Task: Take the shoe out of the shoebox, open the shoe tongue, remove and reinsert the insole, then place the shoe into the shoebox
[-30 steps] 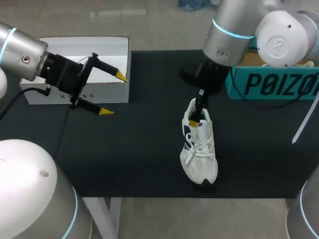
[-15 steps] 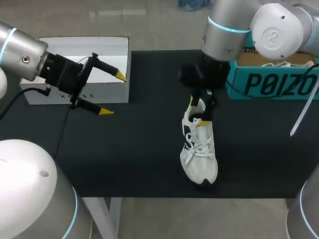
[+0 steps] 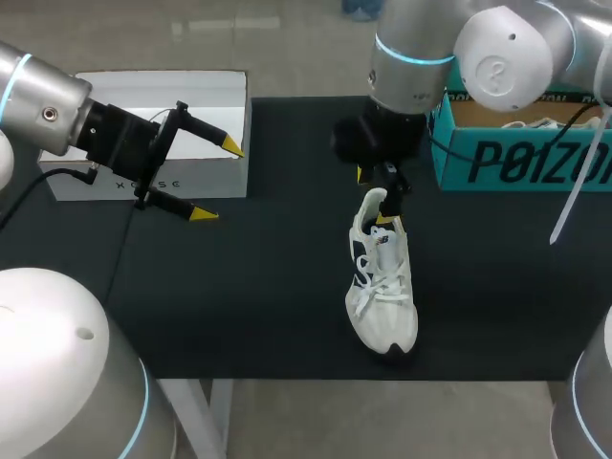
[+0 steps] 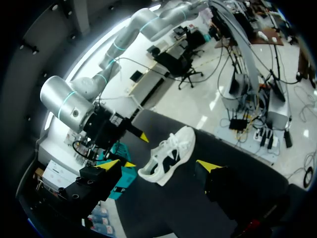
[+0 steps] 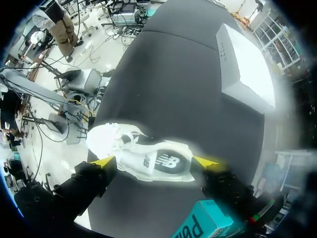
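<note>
White shoe stands upright on the black tabletop, out of the teal shoebox, its heel end under the right jaws, which are spread wide. Opening the tongue seems the step in hand; next those jaws must lower and pinch the heel. The right wrist view shows the shoe spanning the gap between both tips, which the head view hides. The left jaws, also wide, hang well away beside a white box.

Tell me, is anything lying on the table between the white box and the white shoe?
No. The head view shows only bare black table between the white box and the shoe.
</note>
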Motion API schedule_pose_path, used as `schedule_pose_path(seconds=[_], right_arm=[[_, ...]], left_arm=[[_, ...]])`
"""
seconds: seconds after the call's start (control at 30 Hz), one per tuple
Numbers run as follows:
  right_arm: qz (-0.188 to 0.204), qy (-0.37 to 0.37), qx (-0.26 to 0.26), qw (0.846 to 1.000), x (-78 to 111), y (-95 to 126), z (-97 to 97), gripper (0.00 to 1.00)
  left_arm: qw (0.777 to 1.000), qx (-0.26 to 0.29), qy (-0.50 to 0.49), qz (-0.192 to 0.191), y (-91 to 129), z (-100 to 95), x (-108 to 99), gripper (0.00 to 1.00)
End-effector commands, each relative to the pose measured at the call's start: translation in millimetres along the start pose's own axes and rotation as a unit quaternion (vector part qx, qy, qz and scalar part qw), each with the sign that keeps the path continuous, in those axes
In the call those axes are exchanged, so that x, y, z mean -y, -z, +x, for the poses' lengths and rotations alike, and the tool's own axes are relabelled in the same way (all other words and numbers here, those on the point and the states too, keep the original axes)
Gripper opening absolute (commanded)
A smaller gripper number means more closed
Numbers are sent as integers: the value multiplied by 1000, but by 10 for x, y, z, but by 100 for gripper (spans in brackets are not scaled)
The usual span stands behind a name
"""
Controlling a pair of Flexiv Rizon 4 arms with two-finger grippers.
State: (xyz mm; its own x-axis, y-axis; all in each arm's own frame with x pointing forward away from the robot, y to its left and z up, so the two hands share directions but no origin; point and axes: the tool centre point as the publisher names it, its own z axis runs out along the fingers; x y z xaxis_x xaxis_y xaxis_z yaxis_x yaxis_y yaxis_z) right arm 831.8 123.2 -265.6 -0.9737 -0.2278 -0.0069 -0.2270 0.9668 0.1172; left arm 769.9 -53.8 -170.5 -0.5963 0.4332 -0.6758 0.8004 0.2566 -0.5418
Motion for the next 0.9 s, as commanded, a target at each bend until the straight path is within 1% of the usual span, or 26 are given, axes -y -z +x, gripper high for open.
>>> schedule_pose_path(seconds=[0.03, 0.13, 0.23, 0.37, 0.53, 0.6, 0.67, 0.9], right_arm=[[2, -13, -15, 1000, 32, -179, -192, 100], [-10, -31, -13, 999, 68, -261, -294, 100], [4, -48, -6, 999, 97, -297, -388, 100], [6, -68, -1, 998, 167, -379, -507, 100], [7, -83, -4, 997, 255, -482, -582, 100], [8, -85, -5, 996, 256, -507, -591, 100], [13, -88, -8, 996, 293, -585, -628, 100], [11, -103, -7, 995, 334, -710, -634, 100]], left_arm=[[1000, -1, 0, -1, 6, -1, 3, 100], [1000, -1, 0, -1, 6, -1, 3, 100], [1000, -1, 0, -1, 6, -1, 3, 100], [1000, -1, 0, -1, 6, -1, 3, 100], [1000, -1, 0, -1, 6, -1, 3, 100], [1000, -1, 0, -1, 6, -1, 3, 100], [1000, -1, 0, -1, 6, -1, 3, 100], [1000, -1, 0, -1, 6, -1, 3, 100]])
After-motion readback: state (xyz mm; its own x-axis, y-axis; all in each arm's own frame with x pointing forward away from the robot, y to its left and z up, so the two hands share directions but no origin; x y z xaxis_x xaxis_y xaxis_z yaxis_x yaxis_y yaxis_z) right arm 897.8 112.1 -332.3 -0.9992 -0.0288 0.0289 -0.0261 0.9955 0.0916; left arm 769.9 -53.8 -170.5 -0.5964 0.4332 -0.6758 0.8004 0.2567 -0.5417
